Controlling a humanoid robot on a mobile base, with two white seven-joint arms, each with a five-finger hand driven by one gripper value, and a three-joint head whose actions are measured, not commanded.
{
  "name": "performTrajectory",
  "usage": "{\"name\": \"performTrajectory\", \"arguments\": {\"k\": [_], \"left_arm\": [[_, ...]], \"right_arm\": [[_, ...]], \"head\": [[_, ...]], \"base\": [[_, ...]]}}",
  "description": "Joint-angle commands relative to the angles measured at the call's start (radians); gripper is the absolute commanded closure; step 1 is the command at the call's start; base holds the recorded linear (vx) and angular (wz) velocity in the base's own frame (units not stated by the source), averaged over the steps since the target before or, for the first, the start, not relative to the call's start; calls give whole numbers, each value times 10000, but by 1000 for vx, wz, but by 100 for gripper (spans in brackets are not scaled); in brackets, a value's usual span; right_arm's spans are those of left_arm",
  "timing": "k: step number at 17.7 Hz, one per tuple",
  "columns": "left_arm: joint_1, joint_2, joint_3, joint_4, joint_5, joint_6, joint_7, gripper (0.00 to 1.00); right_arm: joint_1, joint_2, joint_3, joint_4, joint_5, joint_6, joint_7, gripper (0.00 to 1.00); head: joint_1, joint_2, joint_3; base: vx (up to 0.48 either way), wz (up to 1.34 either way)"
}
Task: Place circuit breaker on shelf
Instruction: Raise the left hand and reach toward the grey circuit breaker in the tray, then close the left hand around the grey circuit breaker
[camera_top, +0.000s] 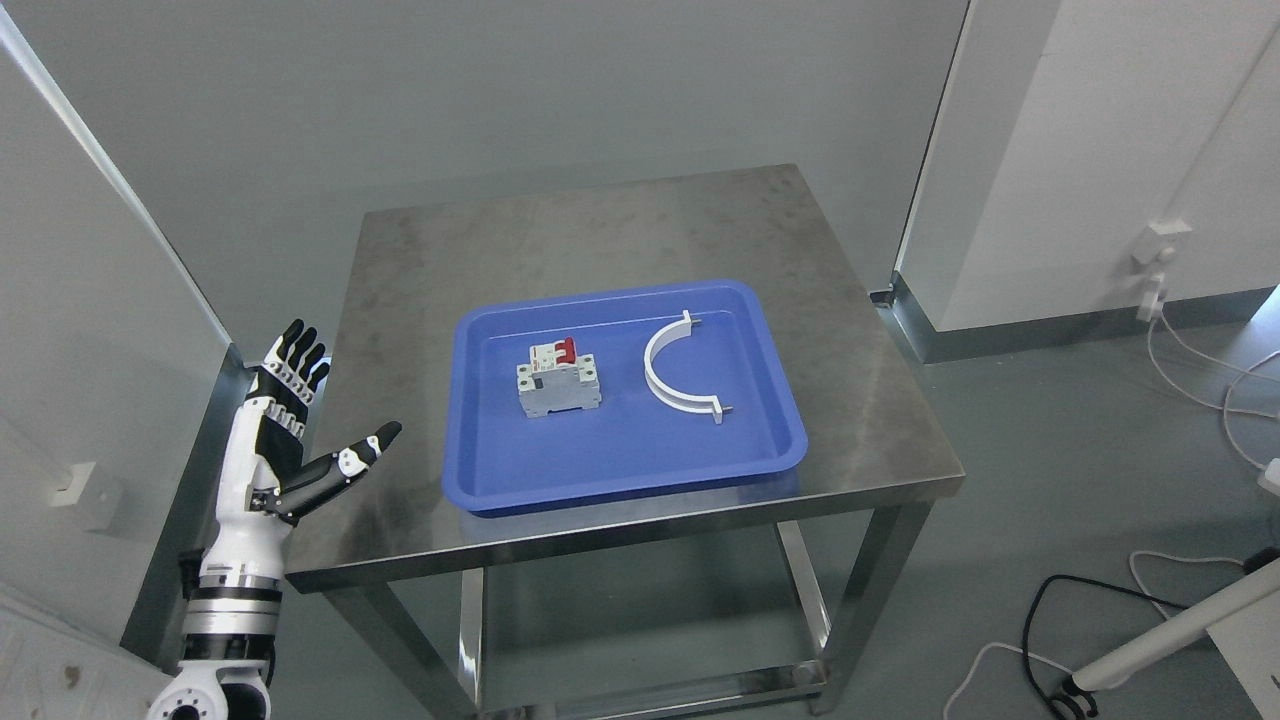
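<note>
At far left we see the left hand (285, 420) raised beside the steel table (420, 260), fingers spread wide and holding nothing. On the table sits a blue tray (600, 480); the circuit breaker (558, 379) stands in its left half, with a white curved clamp (676, 367) lying to its right, apart from it.

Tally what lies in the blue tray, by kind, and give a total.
Circuit breaker: 1
White curved clamp: 1
Total: 2, both inside the blue tray; the left robot hand is off to its side, open and empty.
</note>
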Motion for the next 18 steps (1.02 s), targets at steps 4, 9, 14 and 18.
{"name": "performTrajectory", "arguments": {"k": [4, 9, 14, 18], "left_arm": [[-660, 254, -2, 42, -62, 476, -32, 0], [-2130, 1405, -1946, 302, -2249, 918, -811, 1], [-3775, 1436, -3407, 380, -3052, 3999, -3220, 3], [-3884, 1344, -3836, 395, -4200, 4188, -3834, 5]], "right_arm": [[-1, -175, 199, 0, 0, 1708, 0, 0], [-1, -175, 199, 0, 0, 1708, 0, 0], [-1, -175, 199, 0, 0, 1708, 0, 0], [-1, -175, 199, 0, 0, 1708, 0, 0]], "head": [[0, 0, 0], [0, 0, 0], [0, 0, 0], [0, 0, 0]], "base": [[-13, 4], [0, -4], [7, -29], [0, 3]]}}
